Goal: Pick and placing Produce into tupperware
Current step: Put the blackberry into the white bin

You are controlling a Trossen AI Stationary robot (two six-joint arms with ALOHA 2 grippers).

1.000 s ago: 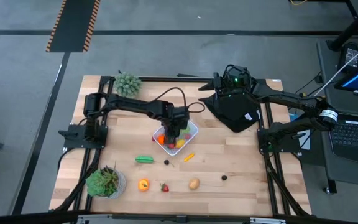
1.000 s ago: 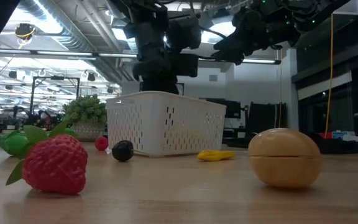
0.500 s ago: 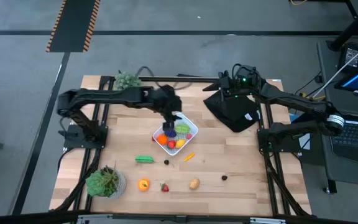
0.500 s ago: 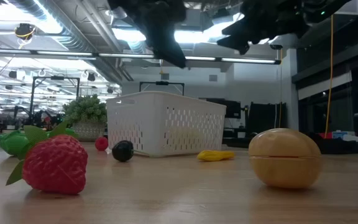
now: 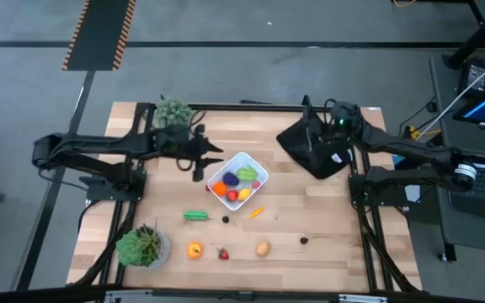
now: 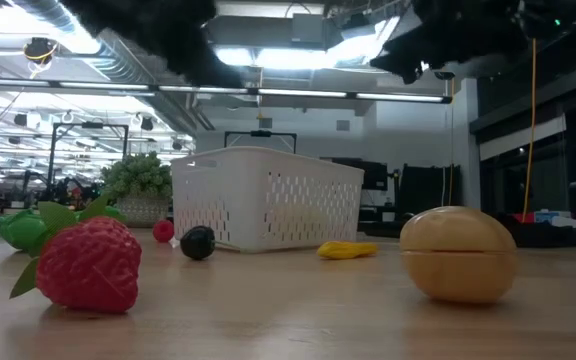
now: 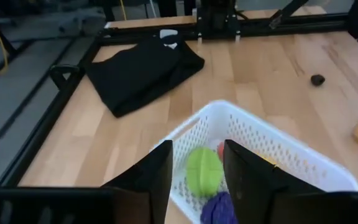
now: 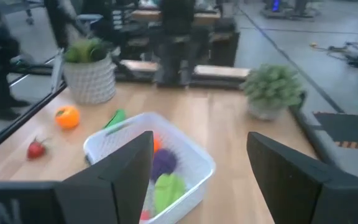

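The white tupperware [image 5: 255, 166] stands mid-table and holds purple [image 5: 230, 178], green [image 5: 247, 175], orange and red produce. More produce lies on the wood nearer the front: a green piece [image 5: 196, 215], an orange one [image 5: 194, 249], a strawberry [image 6: 86, 265] and a tan one [image 6: 458, 252]. My left gripper [image 5: 200, 165] hangs in the air just left of the tupperware. It is open and empty, and its fingers [image 7: 157, 177] frame the container from a distance. My right gripper [image 8: 197, 168] is open and empty above the black cloth [image 5: 314, 156].
Two potted plants stand on the table's left side, one at the far edge [image 5: 173, 112] and one at the near edge [image 5: 144, 246]. Small dark pieces [image 5: 304, 240] and a yellow piece [image 5: 256, 212] lie on the wood in front of the tupperware.
My left gripper has risen out of the tupperware and drawn back toward the table's left edge, tipping from pointing down to nearly level. A purple piece now shows in the tupperware where the gripper stood. My right gripper has drifted a little toward the table's right edge.
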